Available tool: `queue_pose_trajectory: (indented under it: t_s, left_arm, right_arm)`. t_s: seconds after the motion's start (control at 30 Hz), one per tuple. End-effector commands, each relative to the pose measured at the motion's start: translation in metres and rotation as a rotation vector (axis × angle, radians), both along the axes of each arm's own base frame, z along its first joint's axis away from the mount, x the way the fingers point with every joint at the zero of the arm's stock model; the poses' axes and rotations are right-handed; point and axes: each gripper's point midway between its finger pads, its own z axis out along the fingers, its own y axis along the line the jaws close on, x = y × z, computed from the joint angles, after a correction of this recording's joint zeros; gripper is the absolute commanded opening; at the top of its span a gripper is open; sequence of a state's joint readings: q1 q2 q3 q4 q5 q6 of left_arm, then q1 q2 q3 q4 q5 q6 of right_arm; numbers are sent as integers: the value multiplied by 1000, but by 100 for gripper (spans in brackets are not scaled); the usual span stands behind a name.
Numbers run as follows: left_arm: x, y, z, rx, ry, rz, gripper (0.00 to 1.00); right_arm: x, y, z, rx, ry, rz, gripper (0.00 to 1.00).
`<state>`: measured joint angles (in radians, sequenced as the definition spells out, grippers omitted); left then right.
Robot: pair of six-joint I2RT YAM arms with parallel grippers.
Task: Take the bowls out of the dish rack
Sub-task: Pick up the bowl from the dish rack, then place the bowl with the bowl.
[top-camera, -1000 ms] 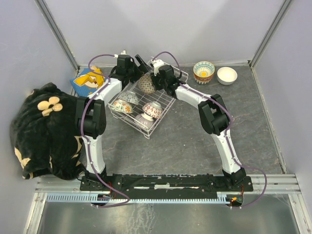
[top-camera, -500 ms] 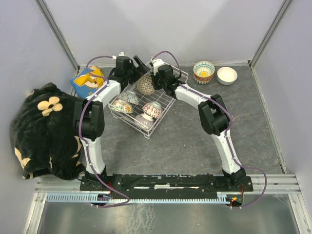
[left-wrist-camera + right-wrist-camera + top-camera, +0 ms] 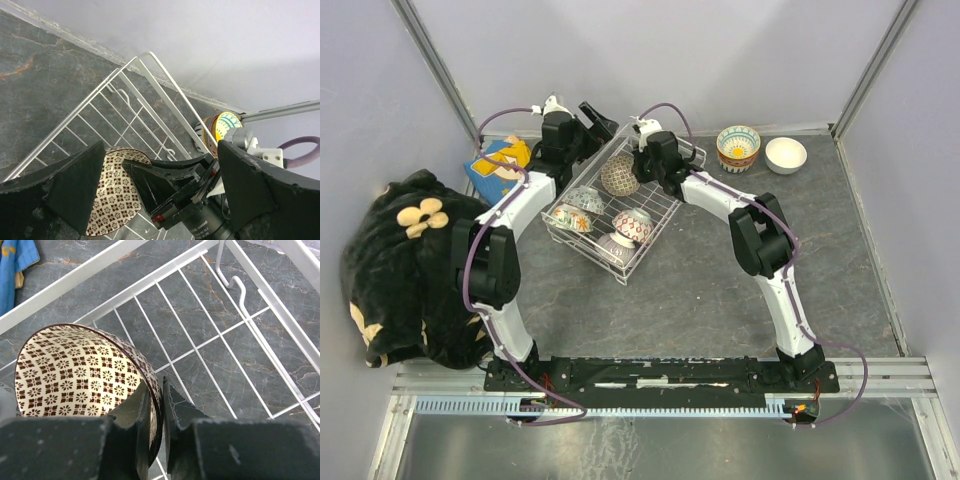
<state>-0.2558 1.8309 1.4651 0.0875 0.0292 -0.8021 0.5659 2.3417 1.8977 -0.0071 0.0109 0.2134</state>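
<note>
While the left gripper (image 3: 598,118) hangs with jaws spread wide over the far corner of the dish rack (image 3: 75,280), the right gripper (image 3: 156,390) pinches the rim of the brown-patterned bowl (image 3: 75,375) inside the rack.

right gripper (image 3: 637,174) up against the brown patterned bowl (image 3: 618,175) in the dish rack (image 3: 662,214), colourful bowl (image 3: 738,148) and white bowl (image 3: 786,155) off right

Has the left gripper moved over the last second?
Yes. The left gripper has pulled back leftward, farther from the dish rack and from the brown-patterned bowl standing in it.
</note>
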Motion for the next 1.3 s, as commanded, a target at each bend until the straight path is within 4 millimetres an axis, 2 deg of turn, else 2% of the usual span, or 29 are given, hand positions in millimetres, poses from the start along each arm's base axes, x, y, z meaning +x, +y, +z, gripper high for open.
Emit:
queue_pose_trajectory:
  t_s: [0.0, 0.2, 0.37, 0.43, 0.53, 0.73, 0.8, 1.03, 1.17, 1.27]
  left_arm:
    - [-4, 10, 42, -56, -102, 50, 99]
    - [-12, 15, 45, -57, -112, 70, 99]
    - [-18, 18, 46, -55, -113, 78, 99]
    - [-19, 19, 47, -56, -115, 79, 99]
    - [-21, 18, 48, -56, -115, 70, 99]
    - [-25, 15, 45, -53, -101, 47, 99]
    - [-26, 14, 43, -48, -95, 38, 99]
    - [-30, 9, 41, -25, -84, 4, 99]
    - [-29, 9, 39, -21, -77, 0, 99]
    - [-28, 7, 38, -18, -71, -5, 99]
  right_arm:
    - [17, -15, 80, 163, -113, -61, 1]
    - [28, -35, 129, 345, -142, -99, 1]
    - [30, -63, 175, 425, -201, -132, 1]
    - [30, -83, 200, 440, -237, -165, 1]
    - [29, -116, 224, 401, -254, -248, 1]
    - [29, -202, 250, 209, -217, -444, 1]
    - [28, -233, 248, 172, -183, -495, 1]
    - [22, -310, 226, 86, -91, -622, 1]
    - [25, -340, 208, 102, -59, -661, 1]
    - [32, -351, 193, 107, -20, -661, 1]
